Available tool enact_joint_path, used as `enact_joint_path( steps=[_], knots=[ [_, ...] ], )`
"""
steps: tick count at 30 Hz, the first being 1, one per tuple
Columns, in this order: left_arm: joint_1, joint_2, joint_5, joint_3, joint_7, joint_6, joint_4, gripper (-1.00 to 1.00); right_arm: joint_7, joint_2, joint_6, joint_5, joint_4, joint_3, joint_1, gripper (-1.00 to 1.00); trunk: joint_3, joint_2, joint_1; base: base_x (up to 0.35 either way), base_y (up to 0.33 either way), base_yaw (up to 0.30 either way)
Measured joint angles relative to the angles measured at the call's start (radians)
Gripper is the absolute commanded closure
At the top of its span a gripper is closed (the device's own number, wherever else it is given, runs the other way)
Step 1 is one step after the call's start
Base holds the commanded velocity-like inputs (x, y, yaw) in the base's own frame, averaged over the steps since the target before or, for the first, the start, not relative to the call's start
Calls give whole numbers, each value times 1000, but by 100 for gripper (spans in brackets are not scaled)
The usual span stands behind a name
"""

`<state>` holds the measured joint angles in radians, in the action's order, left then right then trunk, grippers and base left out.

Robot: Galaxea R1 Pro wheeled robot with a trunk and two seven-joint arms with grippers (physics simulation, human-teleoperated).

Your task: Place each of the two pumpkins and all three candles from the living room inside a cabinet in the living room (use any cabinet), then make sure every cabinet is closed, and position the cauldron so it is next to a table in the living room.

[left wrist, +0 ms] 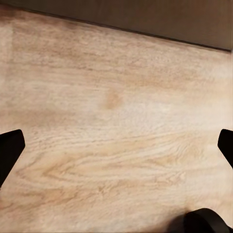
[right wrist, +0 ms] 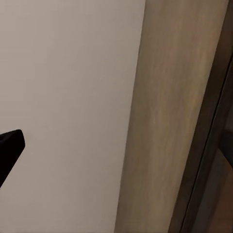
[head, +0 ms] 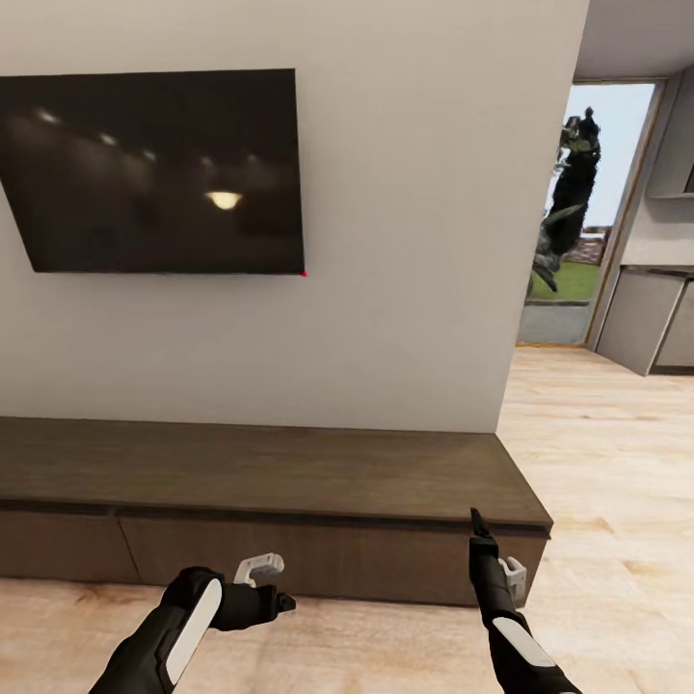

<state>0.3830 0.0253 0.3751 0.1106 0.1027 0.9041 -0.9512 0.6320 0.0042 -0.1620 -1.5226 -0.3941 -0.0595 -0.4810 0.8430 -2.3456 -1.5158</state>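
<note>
Beneath a wall-mounted television (head: 159, 172), the cabinet (head: 289, 472) stood shut as we faced it. Our left gripper (left wrist: 116, 145) held its fingers (left wrist: 10, 148) wide apart over wood floor (left wrist: 116, 121), empty; we couldn't tell how our right gripper (head: 476, 525) stood.

The cabinet (head: 270, 482) stands against the wall (head: 405, 193) at 12 o'clock, its drawers shut; the television (head: 154, 169) hangs on that wall above it, toward 11 o'clock; the floor (head: 598, 463) runs before the cabinet and past its right end toward a doorway (head: 588, 212) at 2 o'clock.
</note>
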Motion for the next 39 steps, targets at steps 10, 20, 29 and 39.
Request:
enact_joint_path(
  steps=[10,20,29,39],
  knots=[
    [0,0,1,-1,0,0,-4,-100,1,-4,1,-82,87,0,0,-100,9,-21,-12,5,0,0],
    [0,-1,1,-2,0,0,-4,-100,6,-4,1,-89,105,2,0,-100,41,-91,-50,0,0,0],
    [0,-2,1,0,0,0,-4,-100,38,-4,0,-88,104,2,0,-100,69,-154,-84,0,0,0],
    [0,-2,1,0,0,0,-3,-100,96,-4,1,-90,106,2,0,-100,108,-156,-89,0,0,0]
  ],
)
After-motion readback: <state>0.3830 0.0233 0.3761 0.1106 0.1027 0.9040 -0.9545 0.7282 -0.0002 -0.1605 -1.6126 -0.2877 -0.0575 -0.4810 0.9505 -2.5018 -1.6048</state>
